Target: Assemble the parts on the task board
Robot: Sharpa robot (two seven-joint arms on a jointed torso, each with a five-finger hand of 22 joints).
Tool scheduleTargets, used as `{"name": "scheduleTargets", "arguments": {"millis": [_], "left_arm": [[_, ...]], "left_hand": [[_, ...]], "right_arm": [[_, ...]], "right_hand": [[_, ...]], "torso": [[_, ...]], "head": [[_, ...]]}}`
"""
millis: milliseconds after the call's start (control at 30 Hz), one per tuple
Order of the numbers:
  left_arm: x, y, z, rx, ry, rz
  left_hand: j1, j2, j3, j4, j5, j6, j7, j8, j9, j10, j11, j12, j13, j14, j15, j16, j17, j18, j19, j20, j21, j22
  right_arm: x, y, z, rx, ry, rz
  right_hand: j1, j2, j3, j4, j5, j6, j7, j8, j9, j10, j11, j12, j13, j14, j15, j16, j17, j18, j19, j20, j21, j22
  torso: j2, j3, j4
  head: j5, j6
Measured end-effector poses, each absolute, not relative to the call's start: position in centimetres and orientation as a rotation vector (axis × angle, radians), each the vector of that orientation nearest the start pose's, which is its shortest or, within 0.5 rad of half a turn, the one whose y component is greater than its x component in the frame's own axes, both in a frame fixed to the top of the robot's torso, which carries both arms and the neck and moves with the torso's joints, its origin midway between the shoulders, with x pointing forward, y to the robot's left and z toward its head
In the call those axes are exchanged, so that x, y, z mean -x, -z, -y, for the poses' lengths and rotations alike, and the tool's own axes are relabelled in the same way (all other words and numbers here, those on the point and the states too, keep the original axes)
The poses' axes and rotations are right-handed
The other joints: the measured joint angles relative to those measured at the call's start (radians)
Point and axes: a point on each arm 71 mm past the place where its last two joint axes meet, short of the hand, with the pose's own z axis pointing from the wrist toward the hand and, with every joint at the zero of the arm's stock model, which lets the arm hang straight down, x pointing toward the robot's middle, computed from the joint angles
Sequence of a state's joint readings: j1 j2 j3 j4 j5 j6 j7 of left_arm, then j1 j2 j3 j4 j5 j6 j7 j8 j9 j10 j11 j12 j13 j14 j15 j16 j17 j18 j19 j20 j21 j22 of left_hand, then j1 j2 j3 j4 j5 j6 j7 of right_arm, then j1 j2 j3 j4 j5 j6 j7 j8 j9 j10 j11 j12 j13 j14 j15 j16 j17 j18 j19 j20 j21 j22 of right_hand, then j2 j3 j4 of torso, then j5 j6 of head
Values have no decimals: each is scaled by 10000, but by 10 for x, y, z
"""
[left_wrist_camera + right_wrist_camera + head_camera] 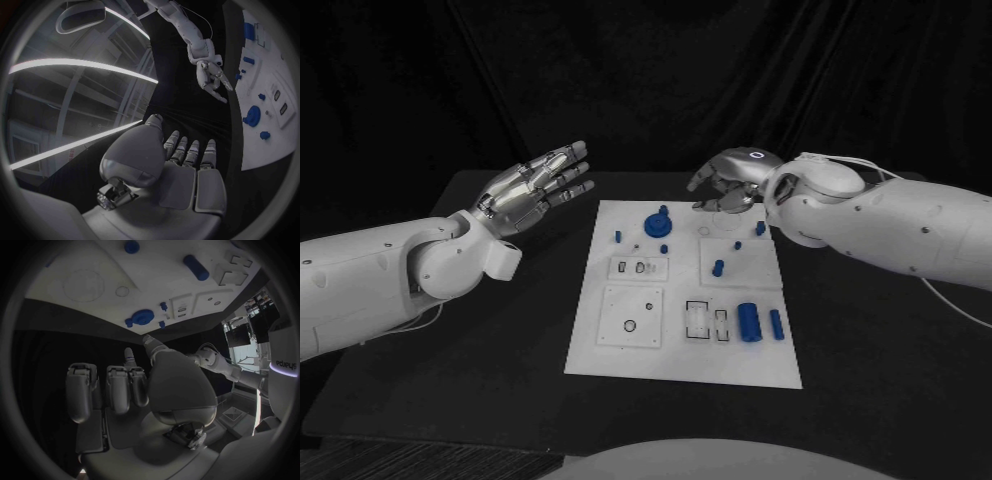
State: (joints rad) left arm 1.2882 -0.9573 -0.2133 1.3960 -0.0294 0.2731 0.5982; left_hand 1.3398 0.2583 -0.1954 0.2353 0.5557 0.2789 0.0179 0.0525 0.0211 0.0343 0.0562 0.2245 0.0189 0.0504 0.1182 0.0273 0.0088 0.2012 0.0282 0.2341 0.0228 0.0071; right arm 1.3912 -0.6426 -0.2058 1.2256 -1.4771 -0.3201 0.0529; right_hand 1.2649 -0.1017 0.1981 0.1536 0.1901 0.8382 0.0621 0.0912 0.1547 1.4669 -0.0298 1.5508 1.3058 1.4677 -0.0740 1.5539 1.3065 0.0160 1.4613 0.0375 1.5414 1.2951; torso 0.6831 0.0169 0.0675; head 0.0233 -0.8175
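The black desk (473, 350) carried the white task board (625, 365) in its middle, long axis running near to far from me. I judged the assembly barely begun: the blue parts were scattered loose and several cut-outs on the board looked unfilled. My left hand (535, 188) hovered off the board's far-left corner, fingers apart and straight, holding nothing. My right hand (728, 180) hung over the far-right edge with fingers curled downward; I could not tell whether anything was pinched in them. The round blue knobbed part (658, 221) sat near the far edge. The blue cylinder (750, 322) lay at the near right, long axis near to far, a slimmer blue peg (776, 323) just beside it, parallel.
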Motion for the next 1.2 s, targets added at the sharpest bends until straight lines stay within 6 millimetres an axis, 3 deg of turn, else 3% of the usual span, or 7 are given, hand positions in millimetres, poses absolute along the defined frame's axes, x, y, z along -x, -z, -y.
{"name": "scheduleTargets", "arguments": {"millis": [67,233,300,500,700,767,1200], "left_arm": [[-483,185,-283,9004,19200,-14992],[-484,185,-284,9020,19178,-15016],[-483,185,-284,9023,19179,-15026],[-483,185,-285,9039,19173,-15042],[-483,186,-286,9055,19150,-15048],[-483,186,-286,9062,19147,-15055],[-485,187,-286,9060,19189,-15104]], "left_hand": [[0,0,0,0,0,0,0,0,0,0,0,0,0,0,0,0,0,0,0,0,0,0],[0,0,0,0,0,0,0,0,0,0,0,0,0,0,0,0,0,0,0,0,0,0],[0,0,0,0,0,0,0,0,0,0,0,0,0,0,0,0,0,0,0,0,0,0],[0,0,0,-1,1,0,0,0,0,0,-1,0,0,0,0,0,0,0,0,0,0,0],[0,0,0,-1,1,0,0,0,0,0,0,0,0,0,0,0,0,0,0,0,0,0],[0,0,0,-1,1,0,0,0,0,0,-1,0,0,0,0,0,0,0,0,0,0,0],[1,0,-82,-82,1,0,0,0,0,-1,-1,-1,0,0,0,0,0,0,0,0,0,0]], "right_arm": [[-546,150,197,3506,-5606,-15690],[-541,146,227,2605,-5320,-15771],[-540,146,238,2286,-5170,-15805],[-534,155,268,1475,-4715,-15961],[-529,168,277,1153,-4615,-16016],[-528,170,279,1109,-4615,-15994],[-527,177,280,980,-4473,-16078]], "right_hand": [[162,-160,-7,-9,264,90,-44,135,94,-1,-2,0,0,0,-1,0,0,-1,0,0,6,0],[171,-168,143,-157,385,90,-45,258,175,-1,-2,0,0,-1,-1,0,0,-1,0,-1,7,0],[379,-373,142,-157,689,90,-45,262,230,-2,-3,0,0,0,-2,0,0,0,0,-1,7,0],[395,-389,142,-156,887,86,-43,406,310,-1,-2,0,0,-1,-2,0,0,-1,0,-1,7,0],[395,-390,-22,10,887,-40,78,508,383,-1,-2,0,0,-1,-2,0,0,-1,0,-2,7,0],[395,-390,-22,10,886,-136,-7,534,395,-1,-2,0,0,-1,-2,0,0,-1,0,-1,7,0],[394,-392,-105,423,869,-649,80,696,535,-1,-1,0,0,0,-1,0,0,-2,0,-1,7,0]], "torso": [[-5,0,-7],[-34,-17,-39],[-46,-25,-54],[-97,-51,-105],[-97,-58,-112],[-91,-55,-112],[-88,-40,-117]], "head": [[-3,1],[33,-27],[59,-36],[153,-79],[128,-32],[105,-7],[22,35]]}}
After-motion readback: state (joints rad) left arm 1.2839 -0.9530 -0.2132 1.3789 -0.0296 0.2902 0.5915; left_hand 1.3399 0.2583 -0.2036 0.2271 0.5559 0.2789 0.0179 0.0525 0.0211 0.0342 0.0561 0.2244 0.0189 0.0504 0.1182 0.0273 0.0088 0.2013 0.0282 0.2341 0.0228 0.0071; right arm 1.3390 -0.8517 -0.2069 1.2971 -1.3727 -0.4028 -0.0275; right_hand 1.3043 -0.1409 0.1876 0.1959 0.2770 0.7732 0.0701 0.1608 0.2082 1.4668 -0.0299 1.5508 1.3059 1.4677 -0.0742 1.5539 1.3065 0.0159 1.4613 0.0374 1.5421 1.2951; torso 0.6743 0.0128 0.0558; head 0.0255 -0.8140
